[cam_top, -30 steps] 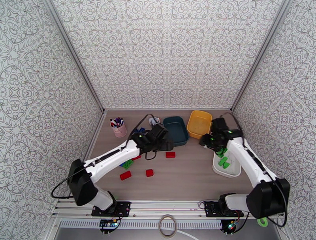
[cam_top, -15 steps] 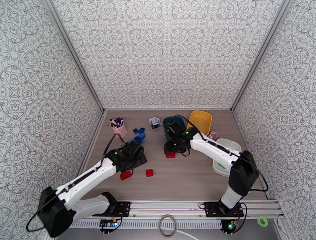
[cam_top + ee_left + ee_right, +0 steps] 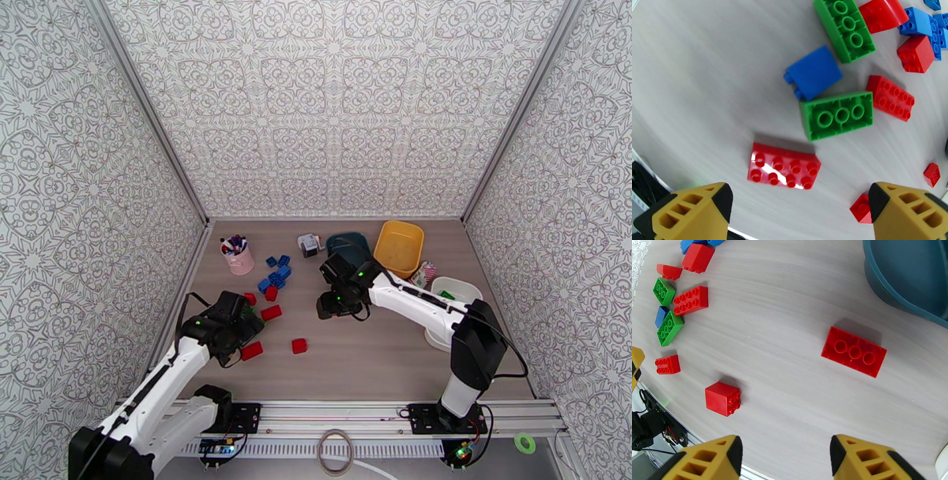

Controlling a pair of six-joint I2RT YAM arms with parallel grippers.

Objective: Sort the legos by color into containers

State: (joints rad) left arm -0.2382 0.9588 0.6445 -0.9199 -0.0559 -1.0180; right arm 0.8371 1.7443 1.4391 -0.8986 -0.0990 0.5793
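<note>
Legos (image 3: 276, 278) strew the table (image 3: 379, 347). An eight-stud red brick (image 3: 784, 165) lies just beyond the left gripper (image 3: 798, 195), its fingers spread and empty. An upturned red brick (image 3: 854, 351) lies beyond the right gripper (image 3: 785, 447), likewise agape, near the teal tub (image 3: 908, 279).

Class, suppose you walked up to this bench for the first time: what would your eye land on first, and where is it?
The loose red, green and blue legos scattered on the left half of the table stand out most, against the bright yellow tub at the back right. Up close, a red eight-stud brick lies just ahead of the open left gripper, and a red brick with three rings lies near the dark teal tub.
</note>
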